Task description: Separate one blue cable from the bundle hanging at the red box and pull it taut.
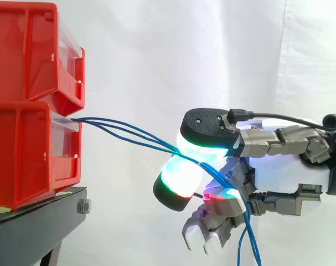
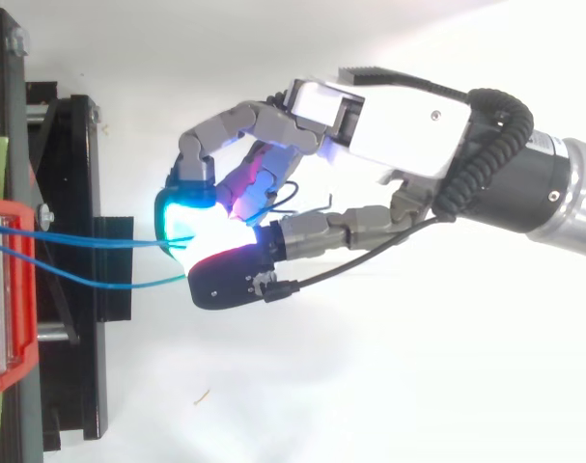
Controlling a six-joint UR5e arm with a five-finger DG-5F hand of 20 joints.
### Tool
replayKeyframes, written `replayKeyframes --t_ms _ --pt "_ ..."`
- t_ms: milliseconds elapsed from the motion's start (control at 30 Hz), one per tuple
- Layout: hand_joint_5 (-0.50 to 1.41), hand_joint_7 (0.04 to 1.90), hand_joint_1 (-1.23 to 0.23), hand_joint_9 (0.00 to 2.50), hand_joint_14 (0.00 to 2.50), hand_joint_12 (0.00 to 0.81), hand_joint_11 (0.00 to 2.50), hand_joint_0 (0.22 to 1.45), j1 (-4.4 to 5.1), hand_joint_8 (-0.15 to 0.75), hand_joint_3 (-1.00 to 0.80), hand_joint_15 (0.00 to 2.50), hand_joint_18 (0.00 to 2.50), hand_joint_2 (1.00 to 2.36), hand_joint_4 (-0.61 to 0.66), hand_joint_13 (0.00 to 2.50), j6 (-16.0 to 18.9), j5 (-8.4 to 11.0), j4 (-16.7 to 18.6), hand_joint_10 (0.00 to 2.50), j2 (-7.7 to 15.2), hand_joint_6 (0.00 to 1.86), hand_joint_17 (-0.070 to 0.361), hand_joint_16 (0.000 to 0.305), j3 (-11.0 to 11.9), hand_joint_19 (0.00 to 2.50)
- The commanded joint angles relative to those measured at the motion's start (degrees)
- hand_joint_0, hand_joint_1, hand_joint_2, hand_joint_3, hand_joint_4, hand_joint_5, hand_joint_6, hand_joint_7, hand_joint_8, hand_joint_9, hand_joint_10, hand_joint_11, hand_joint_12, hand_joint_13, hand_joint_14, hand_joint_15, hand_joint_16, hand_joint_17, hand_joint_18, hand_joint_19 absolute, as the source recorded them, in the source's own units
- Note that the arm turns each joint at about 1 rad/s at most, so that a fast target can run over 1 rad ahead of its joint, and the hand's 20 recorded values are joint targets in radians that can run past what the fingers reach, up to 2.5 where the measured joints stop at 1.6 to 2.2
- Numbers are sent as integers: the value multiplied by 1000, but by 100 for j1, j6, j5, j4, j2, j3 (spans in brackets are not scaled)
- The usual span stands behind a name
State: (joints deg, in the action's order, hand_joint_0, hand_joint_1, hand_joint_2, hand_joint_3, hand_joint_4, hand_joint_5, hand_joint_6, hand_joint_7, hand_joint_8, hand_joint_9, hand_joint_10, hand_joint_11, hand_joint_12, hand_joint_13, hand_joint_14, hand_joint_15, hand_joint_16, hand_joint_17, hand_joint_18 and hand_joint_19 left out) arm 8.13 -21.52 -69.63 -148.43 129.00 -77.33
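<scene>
Thin blue cables come out of the lower red bin and run right and slightly down into my hand. In the top view the blue cables leave the red bin as two spread lines that meet at my hand. My glowing fingertips are curled round the cables and pinch them. Behind the pads the cables drop in slack loops below the palm. The stretch between bin and hand looks fairly straight.
A second red bin is stacked on the lower one. Both rest on a black stand at the left. A white curtain hangs behind, with free space under and around the hand.
</scene>
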Motion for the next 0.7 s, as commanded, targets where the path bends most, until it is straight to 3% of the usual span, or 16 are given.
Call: replayKeyframes --t_ms 0,300,467,533,667 --pt "-188 1081 -806 1216 19 435 1215 628 22 370 -117 542 869 1017 78 957 -1 2 -19 18 -15 907 126 56 -1 467" --pt "-201 1066 -928 1181 20 394 1253 757 75 341 -325 554 846 1013 72 946 -1 -16 -28 17 -7 929 114 51 -1 415" --pt "-197 1091 -923 1211 20 387 1245 833 84 342 -398 560 833 1008 49 956 -1 -16 -28 17 -15 939 109 49 -1 414" --pt "-191 1053 -916 1209 22 385 1246 833 93 342 -490 565 841 1001 93 959 -1 -16 -28 16 -7 939 108 48 -1 393" --pt "-175 1081 -934 1217 20 386 1259 721 93 340 -500 552 867 1000 93 965 8 -24 -28 19 -15 936 107 47 -1 359"
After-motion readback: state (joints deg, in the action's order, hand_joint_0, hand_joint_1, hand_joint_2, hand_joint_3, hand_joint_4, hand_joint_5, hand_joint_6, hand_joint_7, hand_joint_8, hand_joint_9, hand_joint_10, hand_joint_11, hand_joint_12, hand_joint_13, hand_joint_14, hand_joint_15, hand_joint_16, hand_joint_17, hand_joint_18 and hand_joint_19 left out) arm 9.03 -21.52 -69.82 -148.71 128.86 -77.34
